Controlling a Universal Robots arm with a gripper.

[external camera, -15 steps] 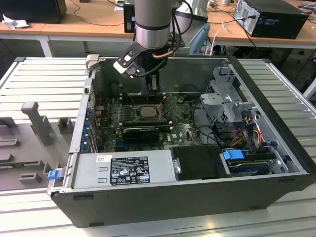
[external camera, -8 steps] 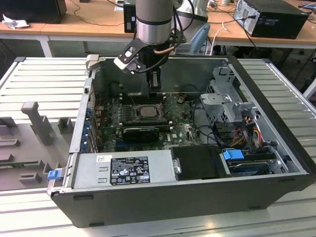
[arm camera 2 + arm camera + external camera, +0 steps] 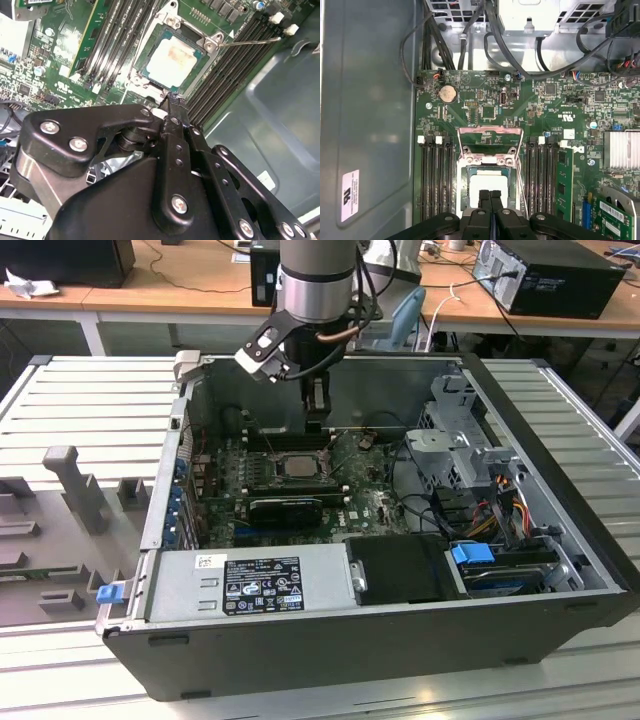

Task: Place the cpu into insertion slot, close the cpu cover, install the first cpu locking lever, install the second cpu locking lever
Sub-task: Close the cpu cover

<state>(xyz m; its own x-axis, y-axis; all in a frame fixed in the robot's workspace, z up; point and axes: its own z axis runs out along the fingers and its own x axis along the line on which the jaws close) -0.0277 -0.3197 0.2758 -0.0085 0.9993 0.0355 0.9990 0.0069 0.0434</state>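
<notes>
Hovering over the socket: my gripper (image 3: 490, 194), fingers drawn together with nothing between them that I can make out, tips low beside one edge of the insertion slot (image 3: 199, 56).

Item: the cpu (image 3: 172, 60), seated flat in that slot, silver top up, with a pale smear on it.

Item: the cpu cover (image 3: 490, 145), standing raised at its hinge side, the green board (image 3: 485, 100) showing through its window.

Item: one thin locking lever (image 3: 250, 41), swung free, lying out over the memory slots (image 3: 225, 75).

Status, by my reckoning: placement is done and closing the cover is the step in hand.

Requirement: a push on the cover's raised edge, kept clear of the chip's face and of the loose lever.
</notes>
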